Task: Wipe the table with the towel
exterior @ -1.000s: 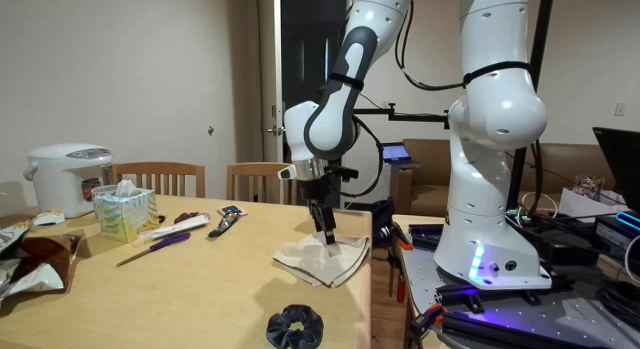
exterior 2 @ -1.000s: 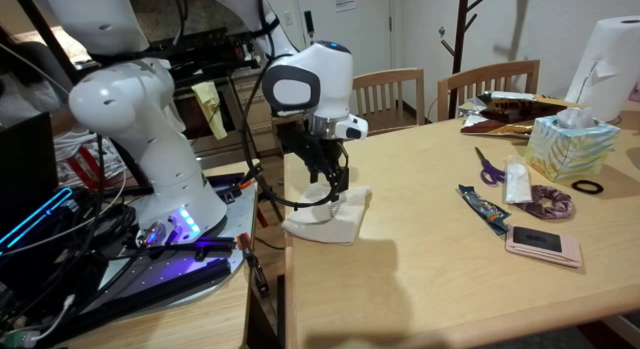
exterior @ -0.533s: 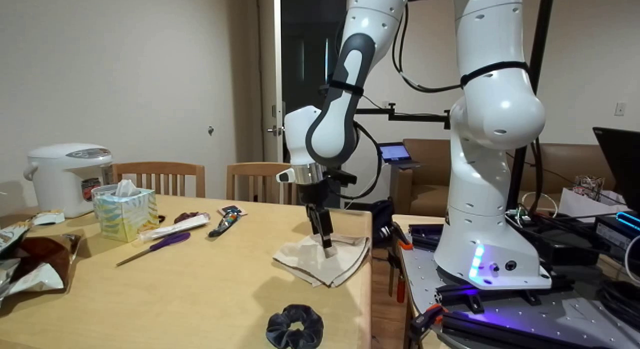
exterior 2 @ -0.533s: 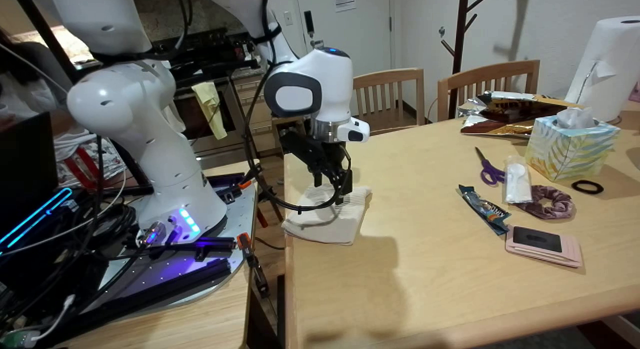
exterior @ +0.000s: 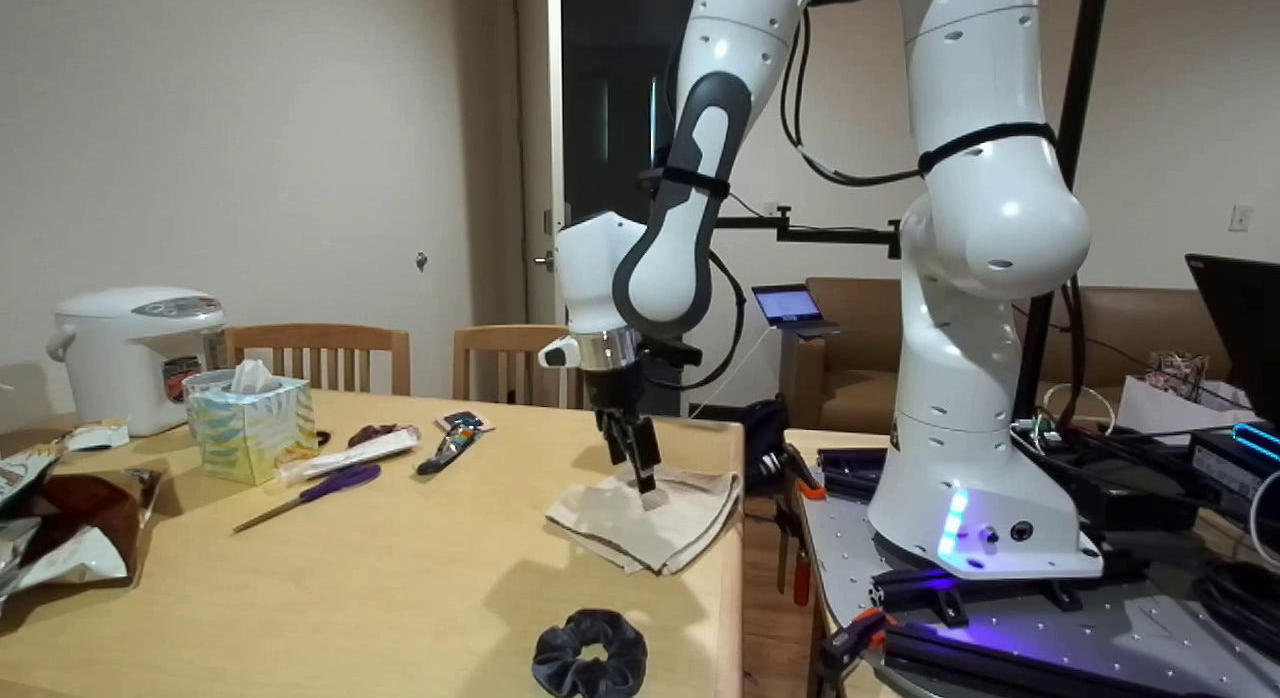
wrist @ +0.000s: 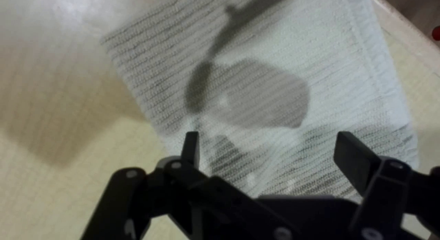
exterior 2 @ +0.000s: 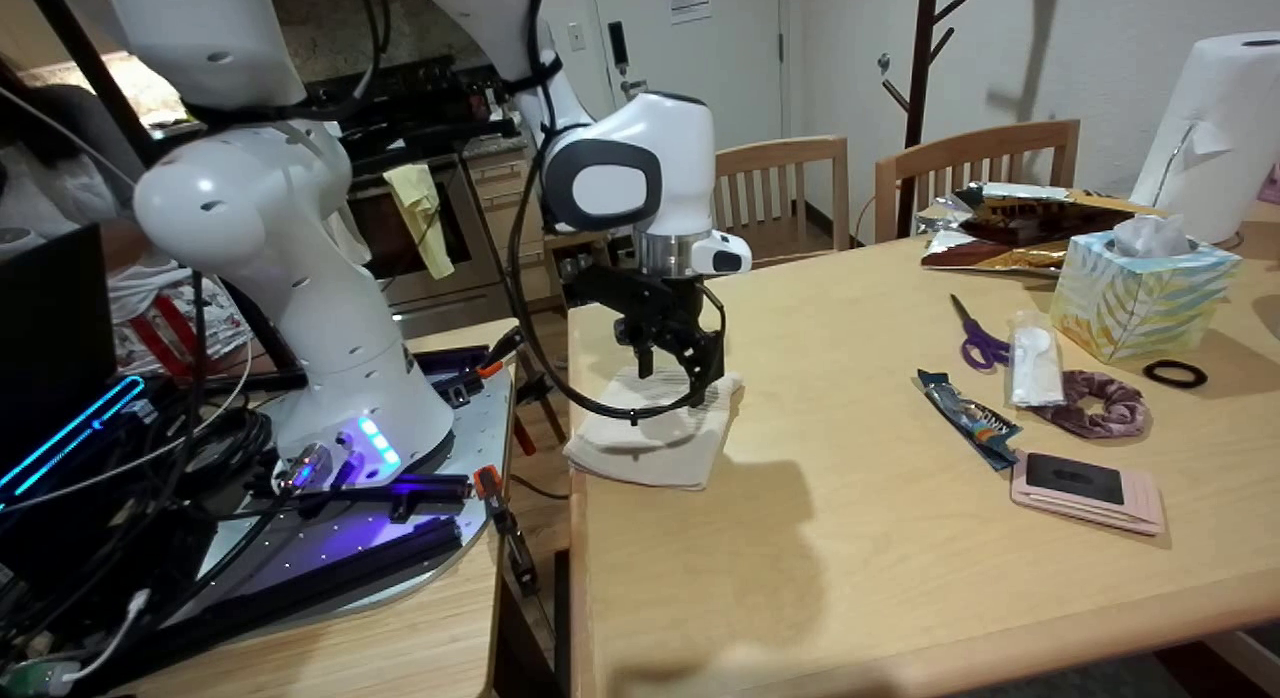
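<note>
While wide apart, fingers (wrist: pixel 355 162) over towel (wrist: pixel 261 95), door notice (exterior 2: pixel 690 0) illegible.

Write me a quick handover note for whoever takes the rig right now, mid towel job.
Gripper: open, over the towel; whether it touches the cloth, I can't tell.
Towel: lying on the table, near the edge facing the robot base; not grasped.
Done: gripper lined up over the towel. The pictures don't settle whether any wiping has happened.
Left: grasp the towel, then wipe the table. I'd probably steer around the black scrunchie near the towel, and the scissors farther off.
</note>
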Tool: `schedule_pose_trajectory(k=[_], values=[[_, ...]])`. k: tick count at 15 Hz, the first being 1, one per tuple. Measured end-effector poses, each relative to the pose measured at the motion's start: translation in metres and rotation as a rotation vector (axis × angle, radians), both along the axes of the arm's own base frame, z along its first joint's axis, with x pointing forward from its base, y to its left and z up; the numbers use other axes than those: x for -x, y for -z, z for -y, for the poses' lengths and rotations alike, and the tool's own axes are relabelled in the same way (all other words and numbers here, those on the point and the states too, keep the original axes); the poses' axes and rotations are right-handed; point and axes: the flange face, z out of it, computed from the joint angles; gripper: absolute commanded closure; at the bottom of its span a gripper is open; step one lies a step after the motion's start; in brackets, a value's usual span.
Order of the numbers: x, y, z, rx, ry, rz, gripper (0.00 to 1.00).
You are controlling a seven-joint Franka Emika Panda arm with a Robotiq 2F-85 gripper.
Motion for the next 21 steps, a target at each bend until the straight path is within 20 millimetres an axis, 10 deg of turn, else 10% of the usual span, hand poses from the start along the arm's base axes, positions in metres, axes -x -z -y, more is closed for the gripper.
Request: schedule_pose_trajectory(k=[6,11,21], values=[[-0.002,0.028,0.001,-0.02,-0.021,-0.015,0.0],[-0.001,0.042,0.013,-0.13,0.086,0.042,0.47],[-0.006,0.035,0.02,-0.172,0.129,0.081,0.98]])
